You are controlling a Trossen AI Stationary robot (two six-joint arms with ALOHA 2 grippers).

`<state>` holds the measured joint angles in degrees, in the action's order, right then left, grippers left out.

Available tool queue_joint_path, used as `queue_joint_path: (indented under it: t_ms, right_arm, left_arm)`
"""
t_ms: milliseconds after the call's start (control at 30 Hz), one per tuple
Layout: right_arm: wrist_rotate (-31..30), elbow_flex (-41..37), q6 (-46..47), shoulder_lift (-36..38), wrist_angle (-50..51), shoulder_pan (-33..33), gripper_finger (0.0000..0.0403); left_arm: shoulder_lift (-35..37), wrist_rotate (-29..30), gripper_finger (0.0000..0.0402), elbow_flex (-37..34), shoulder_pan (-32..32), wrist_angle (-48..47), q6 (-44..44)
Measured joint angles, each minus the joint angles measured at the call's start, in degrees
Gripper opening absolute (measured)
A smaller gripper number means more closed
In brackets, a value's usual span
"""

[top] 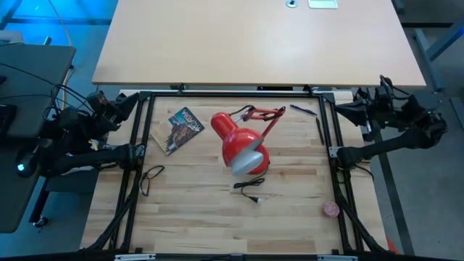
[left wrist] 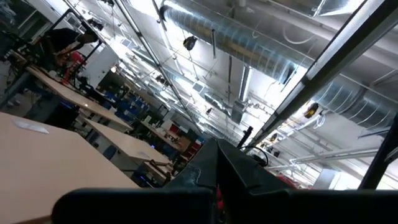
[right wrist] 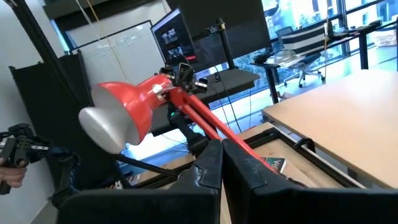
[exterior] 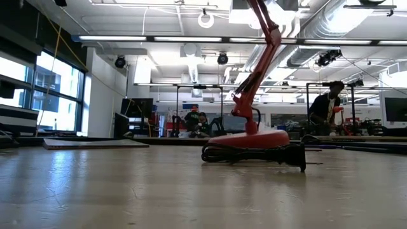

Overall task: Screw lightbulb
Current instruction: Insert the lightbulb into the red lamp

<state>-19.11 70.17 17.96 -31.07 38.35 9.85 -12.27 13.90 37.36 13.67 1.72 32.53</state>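
On the table centre we saw the red lamp [top: 235, 139] standing w/ its shade [top: 249, 159] toward the front edge and its black cord [top: 250, 190] just in front. A pale dome [right wrist: 107, 129] filled the shade's mouth; we couldn't tell whether that was the lightbulb, and we picked out no separate one. Left gripper [left wrist: 216, 144] sat parked off the table's left rear corner, fingers pressed together, holding nothing. Right gripper [right wrist: 222, 144] was parked at the right rear corner, same state, aimed at the lamp. Book [top: 184, 129] lay left of the lamp, glasses [top: 151, 177] nearer the front-left, pens [top: 317, 129] rear-right.
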Motion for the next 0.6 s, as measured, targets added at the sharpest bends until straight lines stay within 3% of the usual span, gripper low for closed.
queue_joint_path:
  t_ms: [233,367,600]
  right_arm:
    - [-0.64,0.0,2.73,-0.01,0.0,0.0,0.0]
    - [-0.9,0.0,1.82,0.0,0.0,0.0,0.0]
    - [-0.9,0.0,1.22,0.0,0.0,0.0,0.0]
  left_arm:
    - [0.0,1.76,0.0,0.0,0.0,0.51,2.11]
    - [0.0,5.3,0.0002,0.0,0.0,0.8,-1.46]
    - [0.0,9.46,0.0053,0.0,0.0,-0.62,-2.68]
